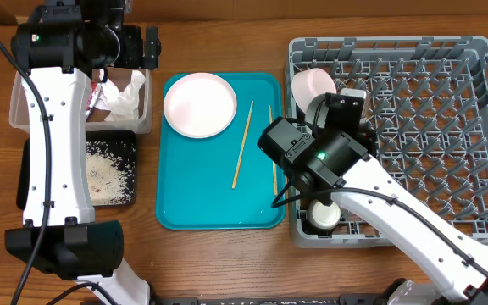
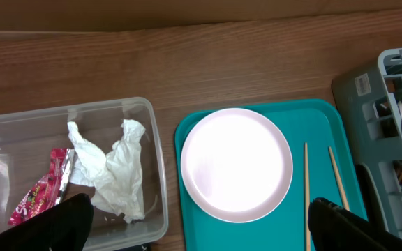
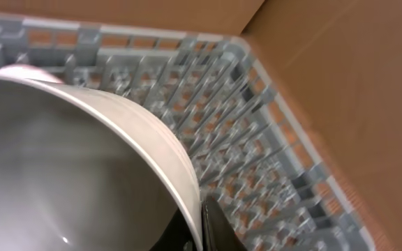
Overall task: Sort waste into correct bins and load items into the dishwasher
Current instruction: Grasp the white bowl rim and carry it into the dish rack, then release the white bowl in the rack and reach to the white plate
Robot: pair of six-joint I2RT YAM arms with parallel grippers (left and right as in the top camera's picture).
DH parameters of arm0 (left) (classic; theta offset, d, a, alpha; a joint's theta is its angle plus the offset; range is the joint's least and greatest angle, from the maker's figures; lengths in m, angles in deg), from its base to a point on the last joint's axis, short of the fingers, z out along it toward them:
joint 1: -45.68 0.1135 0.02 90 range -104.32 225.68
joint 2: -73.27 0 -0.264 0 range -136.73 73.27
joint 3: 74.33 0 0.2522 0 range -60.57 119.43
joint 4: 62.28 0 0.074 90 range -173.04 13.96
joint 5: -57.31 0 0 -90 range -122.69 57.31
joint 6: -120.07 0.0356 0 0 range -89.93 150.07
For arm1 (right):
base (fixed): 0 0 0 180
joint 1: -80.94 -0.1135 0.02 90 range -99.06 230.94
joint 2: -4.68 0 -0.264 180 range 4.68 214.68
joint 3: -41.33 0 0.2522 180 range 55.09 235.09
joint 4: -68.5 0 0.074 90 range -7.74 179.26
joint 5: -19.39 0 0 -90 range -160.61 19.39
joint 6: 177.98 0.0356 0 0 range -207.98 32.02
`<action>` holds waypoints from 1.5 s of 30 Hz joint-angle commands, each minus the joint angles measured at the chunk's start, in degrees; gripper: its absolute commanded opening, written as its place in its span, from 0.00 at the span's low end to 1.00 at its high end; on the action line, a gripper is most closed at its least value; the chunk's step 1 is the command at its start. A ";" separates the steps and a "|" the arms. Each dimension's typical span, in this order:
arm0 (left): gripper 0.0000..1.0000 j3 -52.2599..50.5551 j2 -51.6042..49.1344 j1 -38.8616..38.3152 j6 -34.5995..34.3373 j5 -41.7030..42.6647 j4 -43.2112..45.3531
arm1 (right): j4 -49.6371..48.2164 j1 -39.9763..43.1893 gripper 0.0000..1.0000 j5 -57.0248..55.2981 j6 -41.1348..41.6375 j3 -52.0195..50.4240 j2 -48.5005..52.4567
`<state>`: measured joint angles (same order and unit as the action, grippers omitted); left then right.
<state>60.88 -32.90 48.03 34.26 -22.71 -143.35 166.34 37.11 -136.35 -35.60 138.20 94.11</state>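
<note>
My left gripper (image 1: 146,47) is open and empty, above the table edge by the clear tub (image 1: 24,119). The tub holds crumpled white napkins (image 2: 114,167) and a red snack wrapper (image 2: 40,195). In the left wrist view the open fingers (image 2: 201,210) straddle the tub (image 2: 155,174) and the round white plate (image 2: 236,164). The plate (image 1: 200,103) and two chopsticks (image 1: 242,144) lie on the teal tray (image 1: 219,212). The black tray (image 1: 130,144) holds rice scraps (image 1: 108,169). My right gripper (image 3: 202,223) is shut on the rim of a pale bowl (image 3: 68,160), held over the grey dish rack (image 1: 413,127) at its far-left corner.
A small white cup (image 1: 323,216) sits in the rack's front left corner. The rack's pegs (image 3: 257,139) and lattice wall are close beside the held bowl. Brown cardboard (image 3: 340,77) stands beyond the rack. Bare wood table (image 2: 187,63) lies behind the tub and tray.
</note>
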 commanded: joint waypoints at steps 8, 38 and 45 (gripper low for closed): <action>1.00 0.90 -0.24 -0.13 -0.37 -0.33 0.20 | -3.93 0.85 0.04 -14.78 -5.25 -3.98 6.05; 1.00 0.90 -0.24 -0.13 -0.37 -0.33 0.20 | -5.35 3.26 0.04 -10.34 -7.26 -5.22 19.89; 1.00 0.90 -0.24 -0.13 -0.37 -0.33 0.20 | -4.37 -0.39 0.29 -3.76 -7.23 -5.05 19.89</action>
<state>60.88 -32.90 48.03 34.26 -22.69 -143.37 161.64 38.88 -144.94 -42.76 133.02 113.95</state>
